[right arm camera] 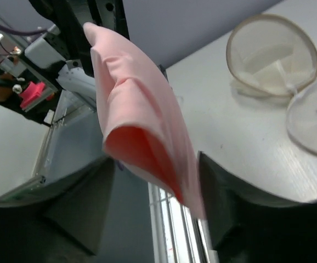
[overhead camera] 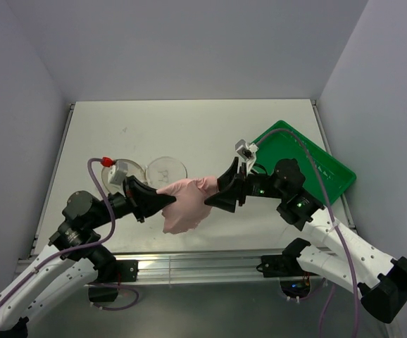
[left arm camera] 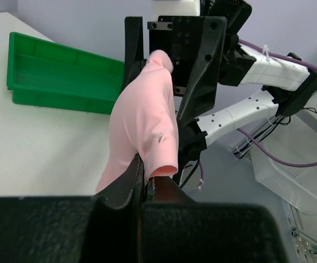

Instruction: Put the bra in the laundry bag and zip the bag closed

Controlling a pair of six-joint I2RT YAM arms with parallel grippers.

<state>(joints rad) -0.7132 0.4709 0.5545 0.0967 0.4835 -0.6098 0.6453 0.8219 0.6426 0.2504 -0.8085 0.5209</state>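
1. Left gripper (overhead camera: 165, 200): jaws clenched on the left end of the bra (overhead camera: 186, 208). The left wrist view shows the pink fabric nipped right at the tips, a thin bite.
2. Laundry bag (overhead camera: 167, 167): lies open on the table (overhead camera: 210, 130), just far of the left gripper and the bra, its two discs side by side. In the top view the left disc is partly hidden by the left arm. In the right wrist view one disc looks cupped with its rim raised and the other flat. The zip can't be made out.
3. Bra: held up off the table between the two grippers, bunched, with the bulk sagging toward the near edge. Straps not visible.
4. Right gripper (overhead camera: 214, 193): jaws spread on either side of the bra's right end. The fabric is loose between them and not pinched in any view.
5. Green tray (overhead camera: 334, 179): far right, well apart from the bag, not part of this step.
6. Step, as judged: the left arm takes the bra alone and carries it to the bag. To do it well:
   - The right gripper should back straight out to the right with its jaws wide, so it doesn't snag the fabric.
   - The thin left bite could slip, so move slowly.
   - Swing far-left over the cupped disc and lower until the bulk sits inside the rim, then release.
   - Keep fabric off the rim so the zip won't catch it.
   - Don't let the left arm sweep the discs.
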